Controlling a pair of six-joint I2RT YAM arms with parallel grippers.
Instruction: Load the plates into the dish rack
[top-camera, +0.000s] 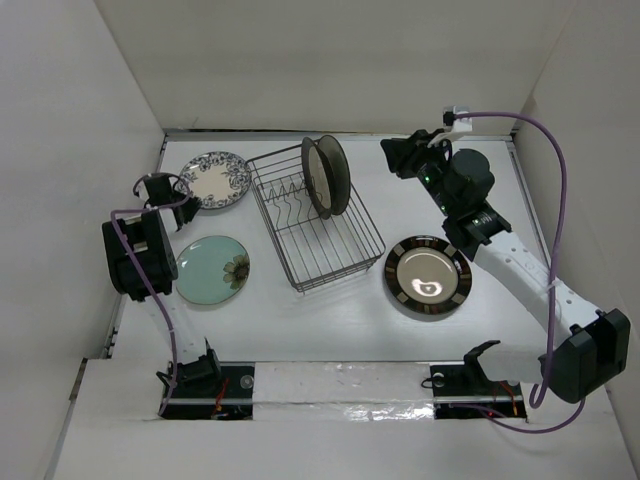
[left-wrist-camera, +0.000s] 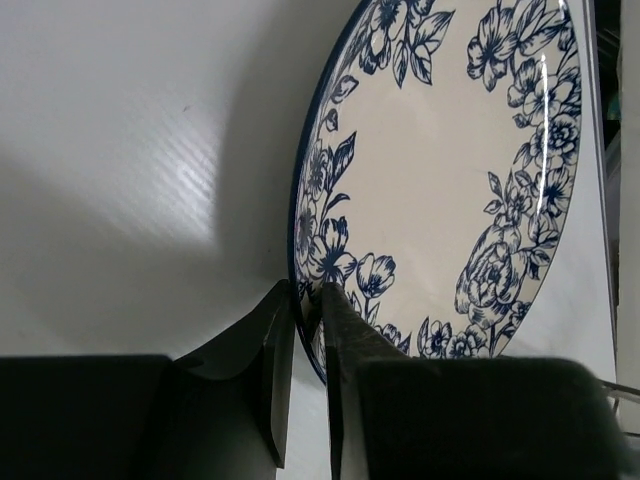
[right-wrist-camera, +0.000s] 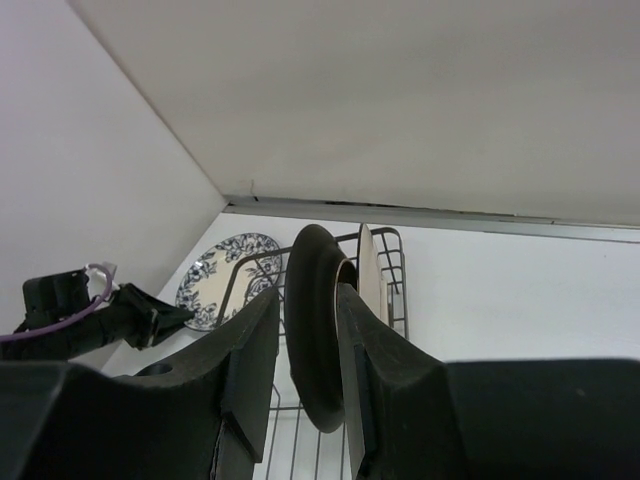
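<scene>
Left tool (left-wrist-camera: 306, 300) clamped on left rim of blue-floral plate (left-wrist-camera: 440, 170), far left of counter (top-camera: 300, 320). Right tool (right-wrist-camera: 307, 298) fingers apart, empty, far right of dish rack (top-camera: 330, 250); two dark-rimmed cream plates (top-camera: 326, 176) upright in its far end

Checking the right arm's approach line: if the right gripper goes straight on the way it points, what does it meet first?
Most likely the back wall: the right gripper points about level, above the plates standing on edge in the rack. Gap to it is unclear.
</scene>
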